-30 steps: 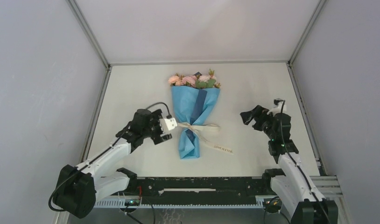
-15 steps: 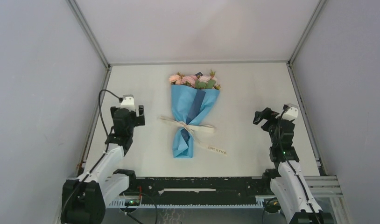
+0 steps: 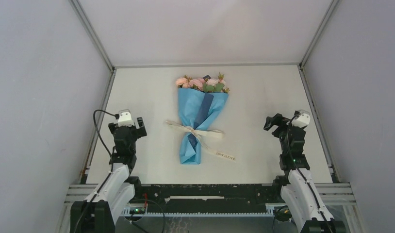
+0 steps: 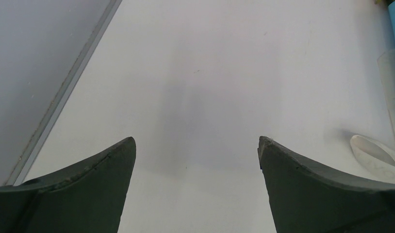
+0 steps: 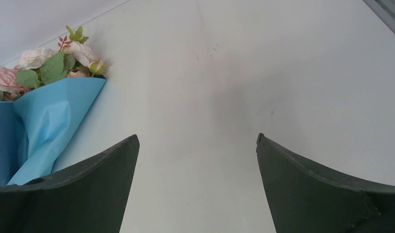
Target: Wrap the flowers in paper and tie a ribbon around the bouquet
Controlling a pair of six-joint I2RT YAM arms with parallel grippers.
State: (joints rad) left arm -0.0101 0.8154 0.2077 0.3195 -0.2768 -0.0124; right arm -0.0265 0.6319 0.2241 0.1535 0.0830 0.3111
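The bouquet point(image 3: 200, 116) lies flat at the middle of the table, with the pink flowers point(image 3: 201, 83) at its far end. The light-blue paper point(image 3: 216, 104) forms a cone with a darker strip down its middle. The cream ribbon point(image 3: 193, 130) is tied round the narrow waist, and its lettered tail point(image 3: 225, 155) trails to the near right. My left gripper point(image 3: 128, 127) stands open well to the left of the bouquet, with only bare table between its fingers point(image 4: 196, 140). My right gripper point(image 3: 274, 121) stands open to the right, also holding nothing point(image 5: 197, 137). The right wrist view shows flowers point(image 5: 55, 63) and paper point(image 5: 55, 111) at its left.
The white table point(image 3: 263, 87) is bounded by grey walls and metal rails at the left point(image 3: 101, 116), right point(image 3: 314, 116) and back. Ribbon loops point(image 4: 380, 150) show at the right edge of the left wrist view. The black base rail point(image 3: 205, 191) runs along the near edge.
My left gripper has drawn back from the ribbon's left end to the left and towards its base. The bouquet's narrow end shifted slightly left. My right gripper drew back a little to the right.
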